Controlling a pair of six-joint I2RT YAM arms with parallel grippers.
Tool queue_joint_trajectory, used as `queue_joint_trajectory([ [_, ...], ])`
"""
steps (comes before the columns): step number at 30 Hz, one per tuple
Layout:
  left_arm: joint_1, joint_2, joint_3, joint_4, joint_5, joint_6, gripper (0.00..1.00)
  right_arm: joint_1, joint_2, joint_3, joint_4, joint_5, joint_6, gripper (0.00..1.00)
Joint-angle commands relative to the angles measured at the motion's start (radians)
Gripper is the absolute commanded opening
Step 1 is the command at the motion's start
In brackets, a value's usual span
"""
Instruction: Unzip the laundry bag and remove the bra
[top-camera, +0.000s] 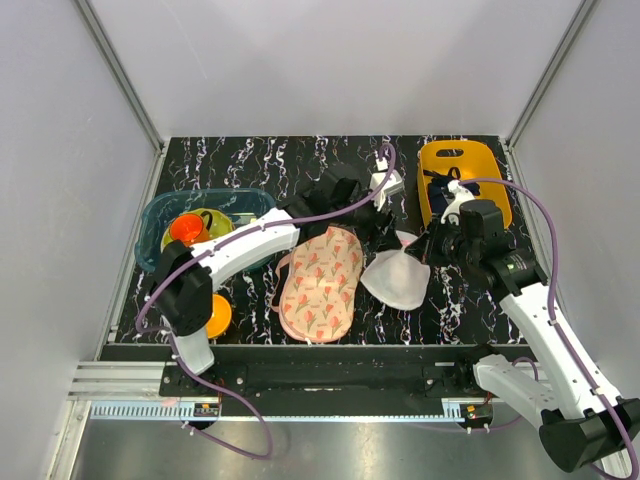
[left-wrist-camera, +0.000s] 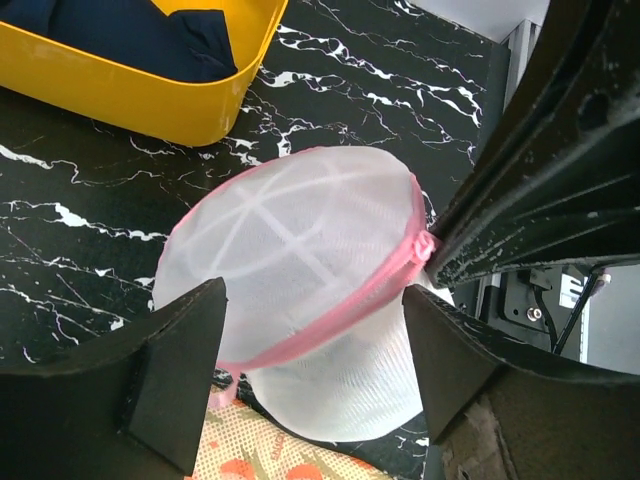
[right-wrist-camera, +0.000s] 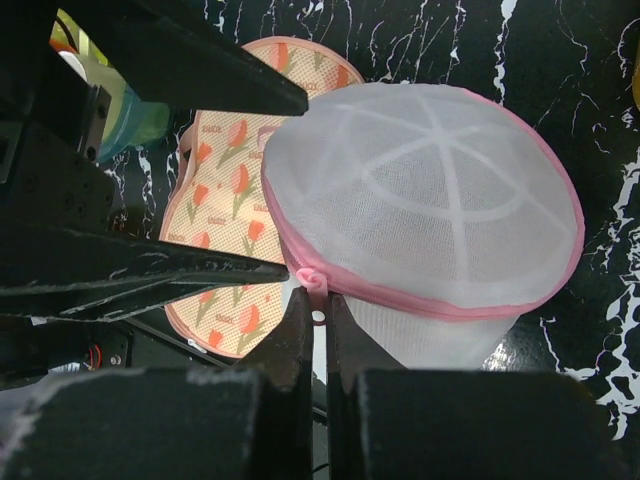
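Currently: laundry bag (top-camera: 397, 282), dome up, seemingly zipped, with the floral pad (top-camera: 320, 285) against its left side. Right gripper (right-wrist-camera: 318, 306): closed on the pink zipper pull (right-wrist-camera: 315, 283) at the bag's rim. Left gripper (left-wrist-camera: 310, 340): spread wide, empty, straddling the bag's dome. The zip line rings the rim, so the pull likely follows it. Bra not discernible inside.

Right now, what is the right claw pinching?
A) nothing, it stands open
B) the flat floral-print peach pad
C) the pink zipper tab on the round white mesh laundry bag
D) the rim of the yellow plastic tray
C: in the right wrist view the right claw is shut on the small pink zipper tab at the rim of the round white mesh laundry bag.
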Motion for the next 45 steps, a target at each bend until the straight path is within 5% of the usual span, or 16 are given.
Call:
queue_joint_trajectory([
  [1, 0.001, 0.018, 0.085, 0.081, 0.032, 0.011, 0.73, -0.003, -0.005, 0.044, 0.028, -0.031, -0.004, 0.00],
  [5, 0.003, 0.035, 0.092, 0.079, 0.094, 0.032, 0.71, -0.003, -0.002, 0.043, 0.028, -0.043, 0.001, 0.00],
  [8, 0.003, 0.043, 0.102, 0.058, 0.137, 0.036, 0.59, -0.003, -0.006, 0.039, 0.029, -0.042, 0.008, 0.00],
  [12, 0.001, 0.048, 0.109, 0.013, 0.172, 0.037, 0.00, -0.003, -0.009, 0.029, 0.031, -0.026, 0.013, 0.00],
  [13, 0.001, 0.041, 0.108, 0.001, 0.169, 0.060, 0.00, -0.005, -0.009, 0.026, 0.029, -0.020, 0.010, 0.00],
  [28, 0.033, -0.158, -0.114, -0.047, 0.051, 0.180, 0.00, -0.106, -0.077, -0.059, -0.012, 0.099, -0.005, 0.00],
  [39, 0.107, -0.177, -0.191, -0.017, -0.004, 0.148, 0.00, -0.108, -0.120, -0.060, -0.026, 0.044, 0.014, 0.00],
  [42, 0.099, -0.155, -0.064, -0.098, 0.064, 0.097, 0.40, -0.108, -0.117, -0.050, -0.020, -0.008, 0.024, 0.00],
  [43, 0.095, -0.163, -0.044, -0.117, 0.069, 0.079, 0.61, -0.109, -0.118, -0.048, -0.021, -0.016, 0.024, 0.00],
  [45, 0.057, -0.189, -0.032, -0.091, 0.025, 0.080, 0.73, -0.108, -0.117, -0.039, -0.022, -0.028, 0.022, 0.00],
])
